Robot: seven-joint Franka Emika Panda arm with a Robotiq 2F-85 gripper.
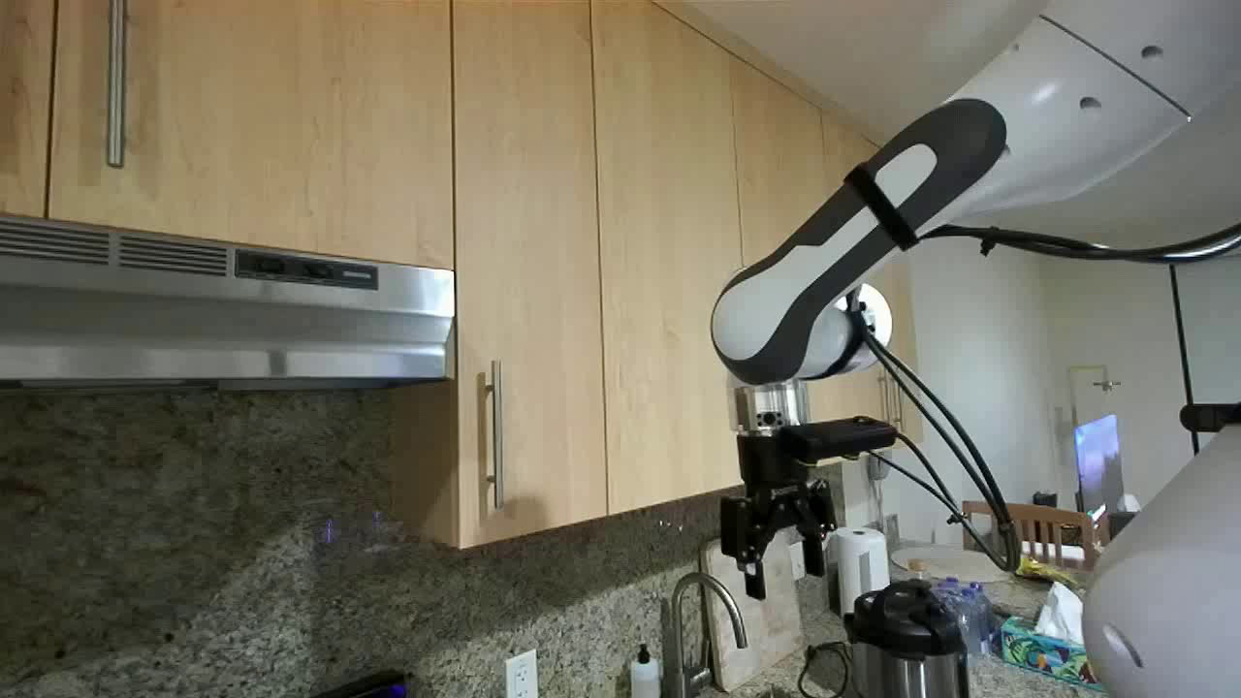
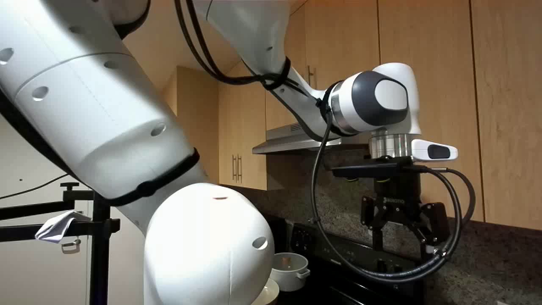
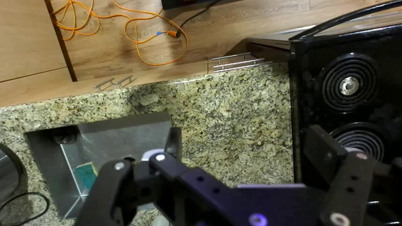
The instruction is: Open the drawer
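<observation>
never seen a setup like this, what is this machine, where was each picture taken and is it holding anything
This is a jointed white-and-grey robot arm in a kitchen. Its hand is the black gripper, pointing down in both exterior views; its fingers are apart and hold nothing.

Two pictures look at the robot from different places outside it. The third comes from the wrist camera, looking down past the fingers onto a speckled counter, a sink with a green sponge in it, and a black stove. In an exterior view, a paper towel roll, cooker and tissue box show along the counter.

The job is to open the tall wood cabinet with the silver handle; it is shut and the gripper is not touching it.
</observation>
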